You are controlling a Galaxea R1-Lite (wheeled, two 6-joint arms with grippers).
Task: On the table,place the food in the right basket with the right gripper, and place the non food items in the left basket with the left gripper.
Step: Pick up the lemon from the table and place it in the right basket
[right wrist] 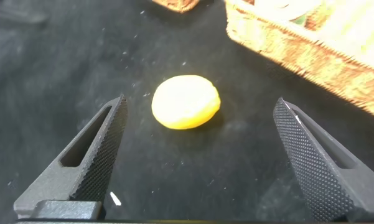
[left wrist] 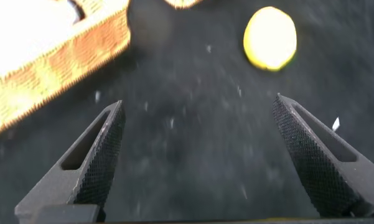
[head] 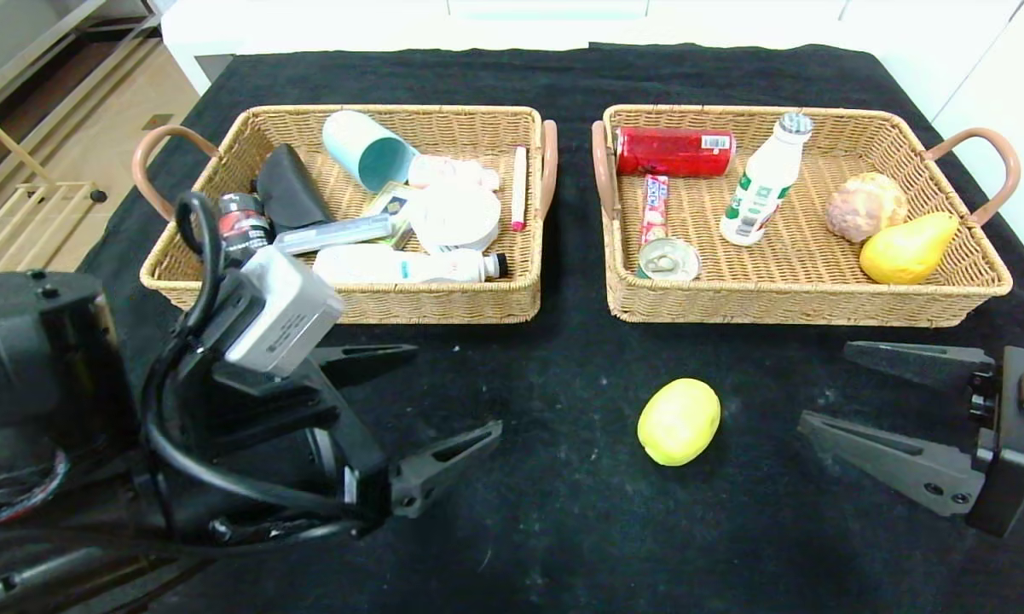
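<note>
On the black table cloth [head: 563,512] a yellow lemon [head: 679,421] lies alone in front of the right basket [head: 801,309]. My right gripper [head: 825,384] hovers open just right of it; in its wrist view the lemon [right wrist: 186,101] sits ahead of the open right gripper [right wrist: 200,99]. The milk bottle [head: 763,183] and tin [head: 668,258] are in the right basket. My left gripper [head: 454,390] is open and empty in front of the left basket [head: 341,300], which holds the brush [head: 409,266], marker [head: 518,188] and clear case [head: 332,234]. From the left wrist, the left gripper [left wrist: 198,99] shows only cloth between its fingers and the lemon [left wrist: 270,38] farther off.
The right basket also holds a red can [head: 673,152], a candy bar [head: 654,209], a brown lump [head: 865,206] and a yellow pear [head: 908,249]. A teal cup [head: 367,153], a black pouch [head: 290,192] and a round white tin [head: 459,217] lie in the left basket. A wooden rack [head: 17,213] stands off the table's left.
</note>
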